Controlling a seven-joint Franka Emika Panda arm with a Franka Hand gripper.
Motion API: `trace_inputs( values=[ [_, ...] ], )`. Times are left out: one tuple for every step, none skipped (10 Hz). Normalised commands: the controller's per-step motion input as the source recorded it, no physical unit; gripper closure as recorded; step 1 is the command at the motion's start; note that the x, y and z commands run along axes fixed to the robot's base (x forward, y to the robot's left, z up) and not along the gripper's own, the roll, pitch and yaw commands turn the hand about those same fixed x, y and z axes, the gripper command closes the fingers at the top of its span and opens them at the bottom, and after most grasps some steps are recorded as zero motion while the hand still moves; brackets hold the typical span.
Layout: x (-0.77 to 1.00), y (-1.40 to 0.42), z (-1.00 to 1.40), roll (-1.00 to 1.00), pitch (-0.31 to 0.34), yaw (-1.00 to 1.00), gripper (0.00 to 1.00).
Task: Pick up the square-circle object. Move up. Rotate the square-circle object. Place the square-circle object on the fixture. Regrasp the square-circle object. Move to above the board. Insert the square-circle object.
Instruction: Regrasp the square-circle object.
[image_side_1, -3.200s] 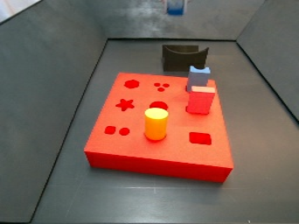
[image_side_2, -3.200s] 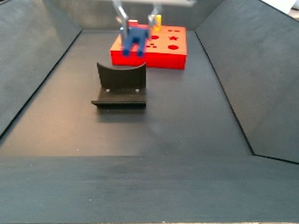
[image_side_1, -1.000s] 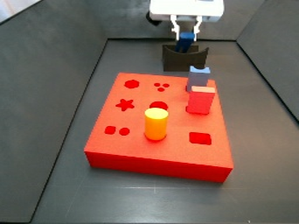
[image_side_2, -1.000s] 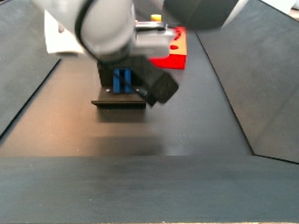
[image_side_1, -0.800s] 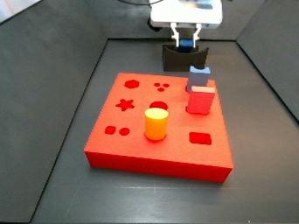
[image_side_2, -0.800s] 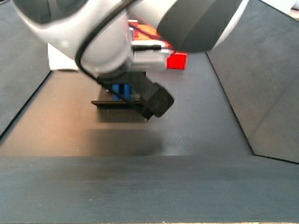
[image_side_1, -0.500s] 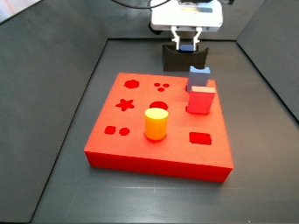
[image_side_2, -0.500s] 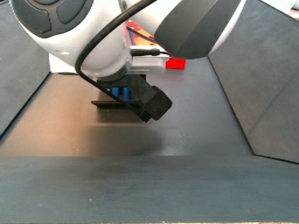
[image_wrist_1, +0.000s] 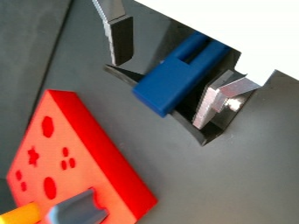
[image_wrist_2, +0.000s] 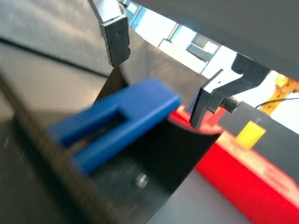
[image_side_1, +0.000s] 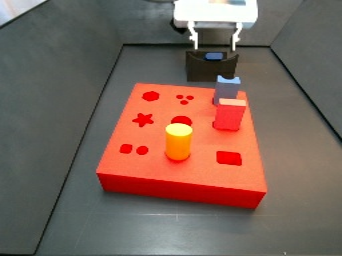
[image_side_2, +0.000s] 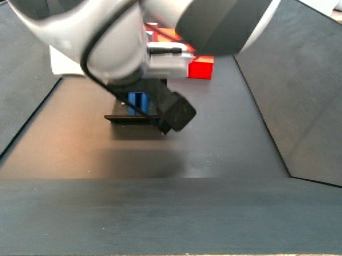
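The square-circle object (image_wrist_1: 176, 77) is a dark-blue piece lying tilted in the dark fixture (image_wrist_1: 198, 131), its two legs pointing outward (image_wrist_2: 111, 127). My gripper (image_wrist_1: 163, 87) is open around it: one finger (image_wrist_1: 121, 39) stands clear of the piece, the other (image_wrist_1: 222, 101) is close beside it. In a side view the gripper (image_side_1: 214, 38) hangs over the fixture (image_side_1: 203, 68) behind the red board (image_side_1: 201, 175). Another side view shows the blue piece (image_side_2: 136, 102) on the fixture (image_side_2: 134, 119), half hidden by the arm.
On the board stand a yellow cylinder (image_side_1: 178, 141), a red block and a light-blue block, close in front of the fixture. Dark sloping walls (image_side_1: 67, 110) enclose the floor on both sides.
The gripper came down onto the fixture with the blue piece, then its fingers spread apart. The piece now rests in the fixture.
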Motion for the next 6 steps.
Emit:
trace_inputs(
  values=[
    [-0.03, 0.0, 1.0, 0.04, 0.007, 0.03, 0.0],
    [-0.04, 0.0, 1.0, 0.05, 0.029, 0.04, 0.0],
    [-0.03, 0.0, 0.87, 0.05, 0.053, 0.03, 0.0],
    [-0.03, 0.0, 0.75, 0.05, 0.063, 0.02, 0.0],
    [-0.03, 0.0, 0.45, 0.04, 0.081, 0.0, 0.0],
    [-0.03, 0.01, 0.33, 0.04, 0.087, -0.01, 0.0]
  ],
)
